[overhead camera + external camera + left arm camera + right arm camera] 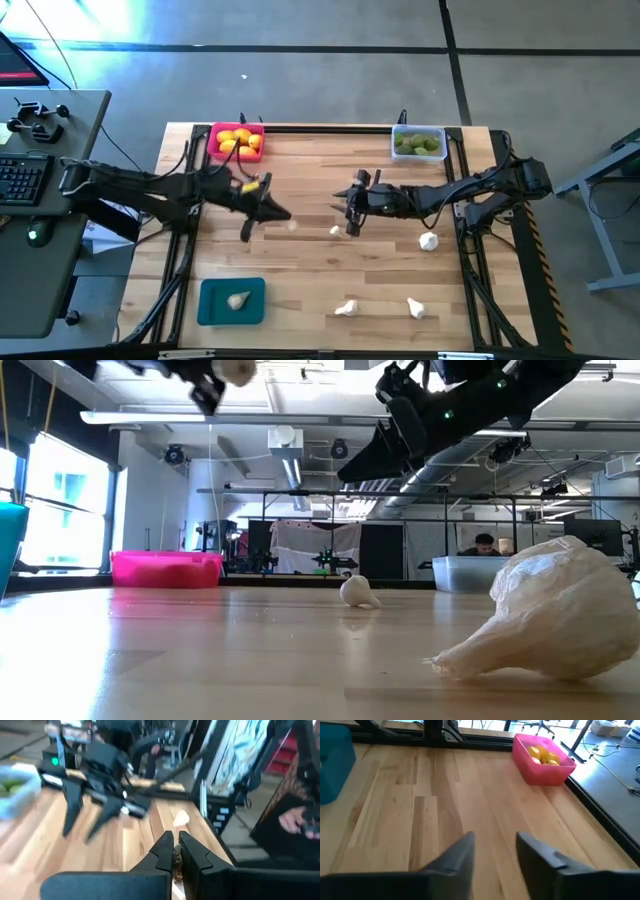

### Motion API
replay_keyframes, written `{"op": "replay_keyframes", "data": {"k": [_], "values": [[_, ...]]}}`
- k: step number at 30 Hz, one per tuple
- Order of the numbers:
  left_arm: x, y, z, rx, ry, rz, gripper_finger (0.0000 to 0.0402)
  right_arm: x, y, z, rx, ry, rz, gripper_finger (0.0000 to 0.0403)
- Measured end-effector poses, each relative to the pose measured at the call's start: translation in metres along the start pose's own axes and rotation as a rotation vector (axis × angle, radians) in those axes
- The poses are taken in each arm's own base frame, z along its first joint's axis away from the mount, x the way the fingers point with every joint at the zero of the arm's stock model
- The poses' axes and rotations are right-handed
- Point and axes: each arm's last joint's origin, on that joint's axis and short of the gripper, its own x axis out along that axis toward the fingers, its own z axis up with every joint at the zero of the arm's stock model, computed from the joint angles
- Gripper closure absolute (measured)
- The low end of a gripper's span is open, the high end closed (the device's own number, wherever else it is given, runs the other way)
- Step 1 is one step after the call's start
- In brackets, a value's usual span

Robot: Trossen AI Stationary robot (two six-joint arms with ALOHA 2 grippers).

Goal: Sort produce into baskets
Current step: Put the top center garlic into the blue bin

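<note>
Baskets: bright pink plastic basket point(236, 141) is sitting at the table's far left with yellow-orange lemon-like fruits point(240, 141) in it; clear-whitish plastic basket point(418, 143) at the far right is holding green lime-like fruits point(417, 145); teal plastic basket point(232, 301) at the near left is holding 1 white knobbly garlic-like bulb point(238, 299).
Loose bulbs: 4 more white bulbs are lying on the light wooden table point(300, 270), 1 small bulb point(334, 231) just beside the right gripper, 1 beside the right rail point(429, 241), 2 near the front edge point(346, 308) point(416, 308).
Left gripper point(284, 215): hanging over the table's middle, fingers clenched together; its wrist view is showing a small pale thing pinched between the tips, too blurred to name.
Right gripper point(350, 208): hanging over the centre, facing the left one, fingers parted and grasping nothing.
High and low views only: all 3 baskets at once.
Low view only: 1 front bulb is filling the foreground, both grippers are hanging above the wood, and a person is sitting in the room behind.
Right wrist only: bare planks are showing between its fingers, pink basket well ahead.
</note>
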Motion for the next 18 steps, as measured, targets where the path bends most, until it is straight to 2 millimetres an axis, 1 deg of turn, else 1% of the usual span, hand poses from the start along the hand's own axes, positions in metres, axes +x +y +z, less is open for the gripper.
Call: {"op": "replay_keyframes", "data": {"k": [5, 6, 7, 11, 13, 18], "values": [[-0.007, -0.032, -0.01, -0.008, 0.074, 0.013, 0.0401, 0.0, 0.001, -0.001, -0.002, 0.007, 0.025, 0.0377], [-0.008, -0.038, -0.013, -0.017, 0.09, 0.008, 0.0401, 0.0, 0.001, -0.001, -0.003, 0.012, 0.035, 0.039], [-0.009, -0.044, -0.016, -0.028, 0.111, 0.003, 0.0401, 0.0, 0.001, -0.002, -0.003, 0.016, 0.044, 0.0396], [-0.013, -0.068, -0.029, -0.074, 0.193, 0.002, 0.0401, 0.0, 0.003, -0.004, 0.014, 0.038, 0.06, 0.0381], [-0.016, -0.079, -0.036, -0.098, 0.225, 0.008, 0.0401, -0.001, 0.005, -0.005, 0.009, 0.046, 0.066, 0.0379], [-0.026, -0.105, -0.05, -0.173, 0.297, -0.003, 0.0401, -0.003, 0.01, -0.006, -0.001, 0.056, 0.082, 0.0396]]}}
